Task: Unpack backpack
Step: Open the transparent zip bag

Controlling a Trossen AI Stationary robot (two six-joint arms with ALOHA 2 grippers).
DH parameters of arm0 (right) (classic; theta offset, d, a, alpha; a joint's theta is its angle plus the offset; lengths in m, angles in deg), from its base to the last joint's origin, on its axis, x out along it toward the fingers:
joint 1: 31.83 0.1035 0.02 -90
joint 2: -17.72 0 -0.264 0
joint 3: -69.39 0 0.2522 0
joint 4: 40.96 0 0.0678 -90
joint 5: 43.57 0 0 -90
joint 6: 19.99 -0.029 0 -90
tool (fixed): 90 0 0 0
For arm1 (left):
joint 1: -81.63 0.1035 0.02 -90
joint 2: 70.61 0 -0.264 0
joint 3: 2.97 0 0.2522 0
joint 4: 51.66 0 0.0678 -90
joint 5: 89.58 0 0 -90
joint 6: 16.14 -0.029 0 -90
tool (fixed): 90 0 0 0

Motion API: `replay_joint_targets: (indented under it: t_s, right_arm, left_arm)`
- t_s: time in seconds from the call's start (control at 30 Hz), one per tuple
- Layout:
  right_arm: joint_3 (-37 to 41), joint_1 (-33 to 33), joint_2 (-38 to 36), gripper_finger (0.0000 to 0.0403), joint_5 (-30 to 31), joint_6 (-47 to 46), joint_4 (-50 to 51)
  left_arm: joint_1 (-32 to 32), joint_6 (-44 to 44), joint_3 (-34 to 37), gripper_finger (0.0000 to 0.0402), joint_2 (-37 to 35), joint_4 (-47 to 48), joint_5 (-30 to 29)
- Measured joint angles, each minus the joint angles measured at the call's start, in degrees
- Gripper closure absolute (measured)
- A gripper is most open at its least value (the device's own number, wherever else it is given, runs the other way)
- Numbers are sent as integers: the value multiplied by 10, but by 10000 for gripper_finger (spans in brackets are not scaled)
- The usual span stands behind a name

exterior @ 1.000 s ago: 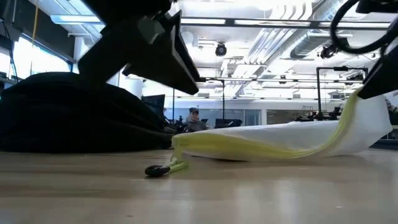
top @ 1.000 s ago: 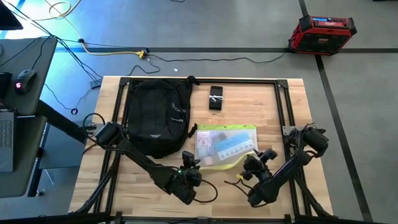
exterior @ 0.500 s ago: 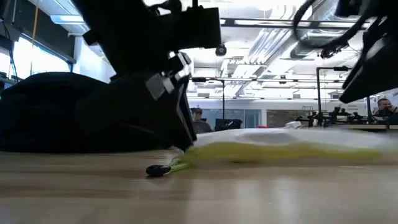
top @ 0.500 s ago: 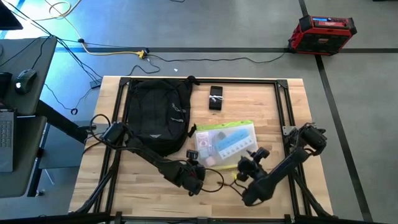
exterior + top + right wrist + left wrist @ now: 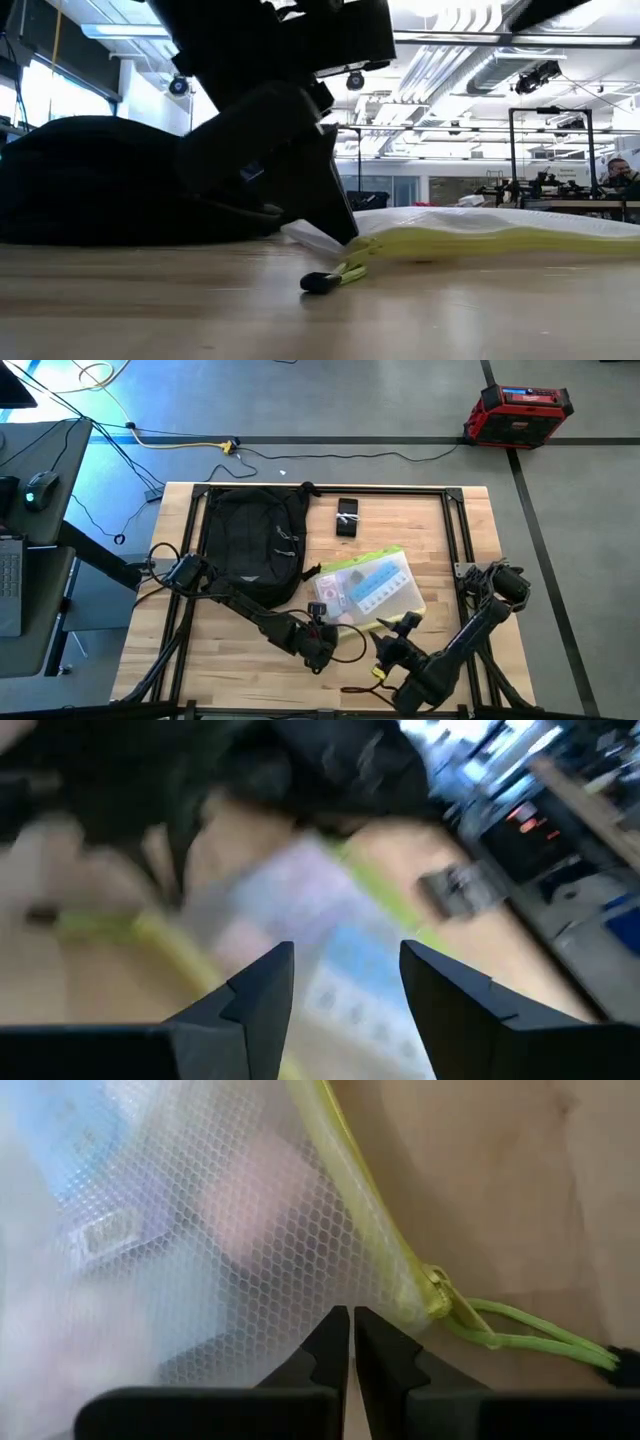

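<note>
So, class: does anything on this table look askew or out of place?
The clear mesh pouch lies skewed to the table's edges, its yellow-green zip cord trailing loose. The left pincer is shut at its corner. The backpack lies flat; nothing is spilled.

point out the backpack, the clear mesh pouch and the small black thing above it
backpack [image 5: 250, 545], high view, middle of its front panel
clear mesh pouch [image 5: 372, 588], high view, centre of its clear face
small black object [image 5: 347, 517], high view, its middle, on the table beyond the pouch
</note>
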Motion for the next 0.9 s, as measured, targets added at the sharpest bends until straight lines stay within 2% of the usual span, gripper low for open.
replay_joint_targets:
  t_s: [0.07, 0.2, 0.43, 0.53, 0.73, 0.9]
  right_arm:
    - [29, -11, 0, 231, -33, 46, -56]
    - [97, -47, 0, 231, -61, 112, -156]
    - [195, -118, 0, 231, -218, 207, -296]
    - [215, -144, -2, 231, -218, 210, -309]
    - [209, -186, 1, 231, -192, 170, -251]
    - [201, -191, 1, 231, -209, 152, -226]
  left_arm:
    - [0, 0, 0, 401, -1, -2, -3]
    - [-2, -5, 0, 401, -1, -1, -17]
    - [-5, -9, 0, 401, -1, -1, -28]
    - [-8, -6, 0, 401, -1, -1, -30]
    - [-21, -18, 0, 401, -1, 1, -30]
    - [-33, -77, 0, 384, -1, 0, -42]
